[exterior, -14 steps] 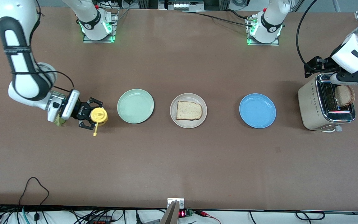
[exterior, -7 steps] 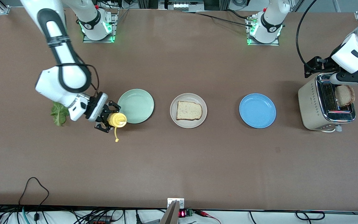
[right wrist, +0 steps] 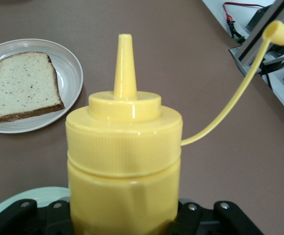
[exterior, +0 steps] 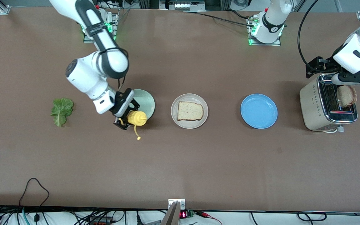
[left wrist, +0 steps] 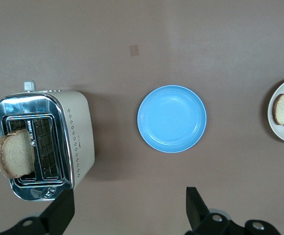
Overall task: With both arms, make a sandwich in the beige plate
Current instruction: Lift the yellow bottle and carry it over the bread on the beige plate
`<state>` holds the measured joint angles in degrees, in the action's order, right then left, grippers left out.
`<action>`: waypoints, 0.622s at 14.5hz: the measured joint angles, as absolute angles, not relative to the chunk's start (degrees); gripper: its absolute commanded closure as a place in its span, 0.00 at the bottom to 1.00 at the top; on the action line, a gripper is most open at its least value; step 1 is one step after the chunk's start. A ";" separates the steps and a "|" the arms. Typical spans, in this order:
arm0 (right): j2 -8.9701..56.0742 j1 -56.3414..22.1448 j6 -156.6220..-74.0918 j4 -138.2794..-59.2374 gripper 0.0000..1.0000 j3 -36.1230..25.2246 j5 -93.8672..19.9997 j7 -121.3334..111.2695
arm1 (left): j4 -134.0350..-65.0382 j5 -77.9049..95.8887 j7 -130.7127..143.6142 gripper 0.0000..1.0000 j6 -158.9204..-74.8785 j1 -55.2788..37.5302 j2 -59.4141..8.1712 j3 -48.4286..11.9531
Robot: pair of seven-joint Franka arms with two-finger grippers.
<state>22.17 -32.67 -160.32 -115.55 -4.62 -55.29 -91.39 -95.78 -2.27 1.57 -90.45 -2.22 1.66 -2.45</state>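
The beige plate (exterior: 174, 110) sits mid-table with one bread slice (exterior: 190, 111) on it. My right gripper (exterior: 129, 117) is shut on a yellow squeeze bottle (exterior: 137, 118), held over the mint-green plate's edge, with its cap (exterior: 138, 137) dangling open. In the right wrist view the bottle (right wrist: 124, 161) fills the gripper (right wrist: 124, 218), with the beige plate (right wrist: 75, 73) and bread (right wrist: 24, 85) ahead. A second slice (exterior: 347, 95) stands in the toaster (exterior: 319, 106). My left gripper (exterior: 350, 79) hovers open over the toaster, its fingers (left wrist: 193, 208) wide apart. The lettuce leaf (exterior: 62, 111) lies at the right arm's end.
A mint-green plate (exterior: 144, 101) lies beside the beige plate toward the right arm's end. A blue plate (exterior: 258, 111) lies between the beige plate and the toaster, also in the left wrist view (left wrist: 171, 118). Cables run along the table's near edge.
My right arm has carried the yellow bottle from beside the lettuce to the mint-green plate's edge, toward the beige plate, uncovering the lettuce. My left arm has not moved.
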 measured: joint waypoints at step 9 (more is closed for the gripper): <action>22.60 -35.10 -156.01 -112.05 0.61 -4.71 -19.93 -62.11 | -95.78 -2.27 1.56 0.00 -90.45 -2.26 1.66 -2.81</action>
<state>22.60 -35.10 -156.01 -112.05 -4.71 -19.93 -62.11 -95.78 -2.27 1.56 -90.45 -2.26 1.66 -2.81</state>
